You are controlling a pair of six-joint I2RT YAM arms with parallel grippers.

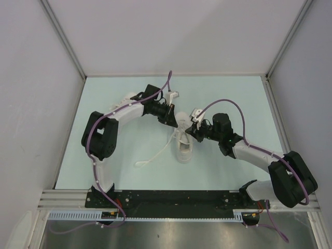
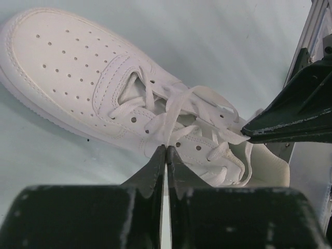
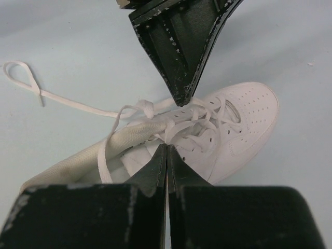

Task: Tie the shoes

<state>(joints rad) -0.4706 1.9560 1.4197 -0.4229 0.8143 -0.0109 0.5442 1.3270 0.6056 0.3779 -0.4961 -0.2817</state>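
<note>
One white sneaker (image 1: 184,149) lies mid-table between both grippers; a second white shoe is partly in view behind my left arm. In the left wrist view the sneaker (image 2: 72,67) has its toe at upper left. My left gripper (image 2: 166,148) is shut on a white lace strand over the eyelets, and a white strip shows between its jaws. My right gripper (image 3: 167,146) is shut on a lace strand by the shoe's (image 3: 244,122) tongue. The two grippers (image 1: 174,123) (image 1: 193,133) face each other closely across the laces. A loose lace end (image 3: 31,83) trails away over the table (image 1: 153,155).
The pale green table (image 1: 114,104) is boxed in by white walls and metal rails. The black base plate (image 1: 171,199) runs along the near edge. The right gripper's fingers (image 2: 290,116) cross the left wrist view; the left gripper's fingers (image 3: 179,62) hang over the shoe in the right wrist view.
</note>
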